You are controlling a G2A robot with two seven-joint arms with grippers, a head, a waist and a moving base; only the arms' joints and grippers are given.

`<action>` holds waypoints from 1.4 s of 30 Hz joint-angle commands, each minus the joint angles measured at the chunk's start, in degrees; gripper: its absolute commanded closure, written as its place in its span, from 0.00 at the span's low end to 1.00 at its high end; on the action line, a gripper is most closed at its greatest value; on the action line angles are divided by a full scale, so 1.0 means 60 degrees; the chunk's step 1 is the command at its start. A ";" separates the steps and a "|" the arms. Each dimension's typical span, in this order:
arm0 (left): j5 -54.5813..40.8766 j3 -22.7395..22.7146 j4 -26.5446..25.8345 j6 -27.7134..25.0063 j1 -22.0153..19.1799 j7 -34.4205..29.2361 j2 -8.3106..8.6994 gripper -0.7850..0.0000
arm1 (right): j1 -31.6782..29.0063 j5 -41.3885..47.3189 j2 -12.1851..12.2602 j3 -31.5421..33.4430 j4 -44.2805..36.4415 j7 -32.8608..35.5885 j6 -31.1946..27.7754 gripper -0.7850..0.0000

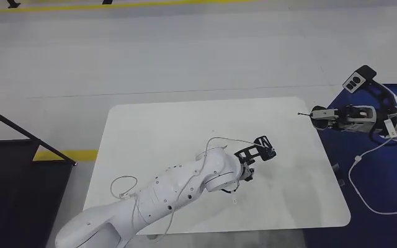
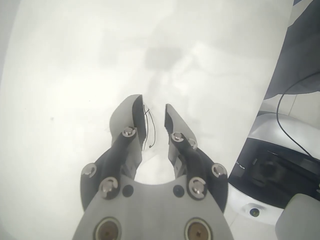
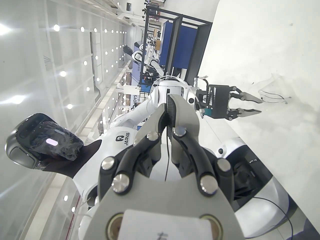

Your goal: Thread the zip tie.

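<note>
Spanning most of the top view, the white bench (image 1: 186,124) has the left arm stretched over its middle. There the left end effector (image 2: 153,102) hangs released, and the thin black zip tie (image 2: 154,131) lies curled on the surface below its parted fingertips. At the bench's far right edge, the right end effector (image 3: 170,101) is clenched on a thin black strip (image 3: 167,156) that runs back between its fingers.

- We see a thin black plastic zip tie (image 2: 154,132) lying flat on the white table (image 2: 75,51), loosely curved, with its small head at one end, below the spread fingers of the left gripper (image 2: 153,101).
- A second thin black zip tie (image 3: 167,156) is pinched in the closed right gripper (image 3: 170,98), its tail trailing toward the wrist.
</note>
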 commanded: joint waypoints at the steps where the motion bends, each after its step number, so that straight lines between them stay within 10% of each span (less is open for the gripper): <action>1: 0.0002 -0.0001 -0.0002 0.0003 0.0001 -0.0001 0.0001 1.00 | 0.0000 0.0000 0.0000 0.0000 0.0000 0.0000 0.0000 1.00; 18: -0.0742 0.0500 0.2623 -0.0575 -0.0604 -0.0957 -0.0890 1.00 | 0.0000 0.0000 0.0000 0.0000 0.0000 0.0000 0.0000 1.00; 25: -0.0394 0.0747 0.3432 -0.0540 -0.0803 -0.0756 -0.1319 0.74 | 0.0000 0.0000 0.0000 0.0000 0.0000 0.0000 0.0000 1.00; 42: 0.0199 0.1077 0.5057 -0.0484 -0.0927 -0.0888 -0.2173 0.80 | 0.0000 0.0000 0.0000 0.0000 0.0000 0.0000 0.0000 1.00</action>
